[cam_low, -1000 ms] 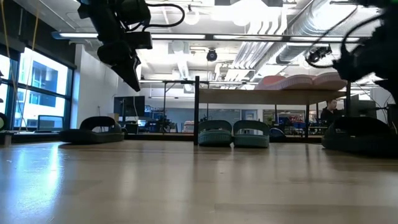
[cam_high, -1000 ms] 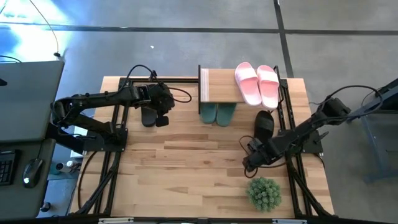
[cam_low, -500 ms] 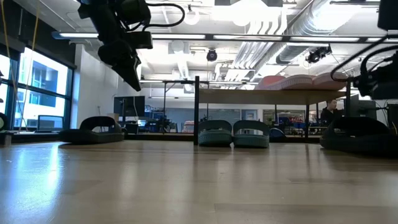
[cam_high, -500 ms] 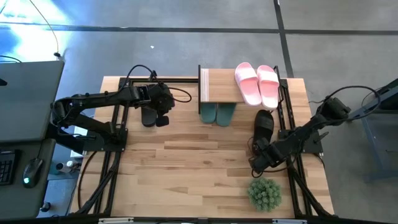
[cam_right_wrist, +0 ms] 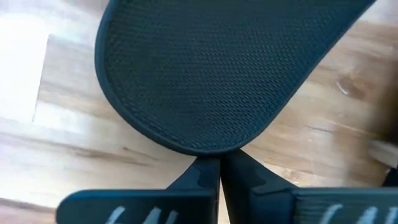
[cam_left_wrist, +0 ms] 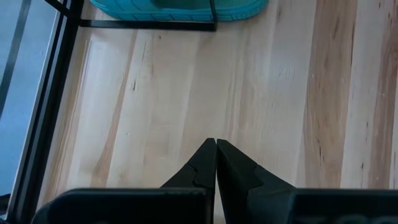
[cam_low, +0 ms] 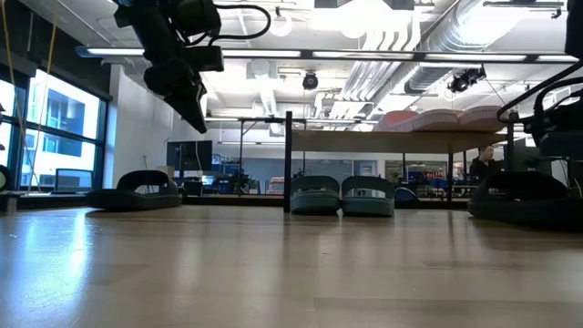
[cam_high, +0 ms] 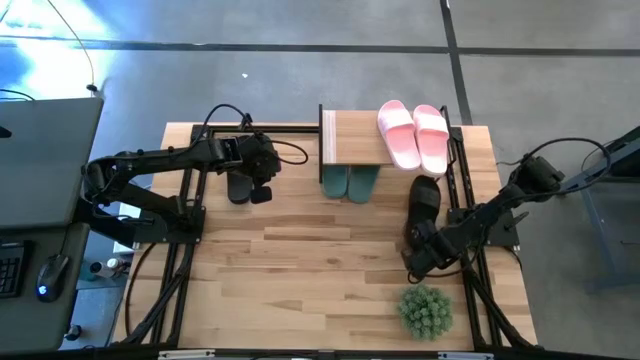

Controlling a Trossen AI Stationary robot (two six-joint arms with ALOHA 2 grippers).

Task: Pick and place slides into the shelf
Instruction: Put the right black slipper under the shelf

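On the wooden table (cam_high: 300, 250), seen from above, we find the shelf (cam_high: 355, 138) at the far edge, near the middle. The pale pink slides (cam_high: 414, 134) lie on its top board, toward the right end. The dark green slides (cam_high: 350, 182) stand under the board, with their heels out toward the table's middle. One black slide (cam_high: 240, 186) lies left of the shelf, partly under the left gripper (cam_high: 262, 190). The other black slide (cam_high: 424, 200) lies in front of the shelf's right end. The right gripper (cam_high: 420, 252) is just at the near end of this slide, and the round green plant (cam_high: 426, 310) stands near the table's near right corner.

In the low view, we see the left gripper (cam_low: 196, 114) hang above the table, its fingers together and empty. The black slide (cam_low: 137, 193) on the left rests flat, the green pair (cam_low: 342, 196) stands side by side below the shelf board (cam_low: 392, 140), and the pink pair (cam_low: 442, 119) lies on the board. The other black slide (cam_low: 528, 199) is at the right.

In the left wrist view, the fingers (cam_left_wrist: 202, 167) of the left gripper are pressed together over bare wood. A part of a green slide (cam_left_wrist: 180, 6) shows beyond the black frame.

In the right wrist view, the fingers (cam_right_wrist: 202, 174) of the right gripper are together too. Their tips are at the rounded end of the black slide (cam_right_wrist: 230, 68); we cannot tell if they touch it, and they do not clamp it.
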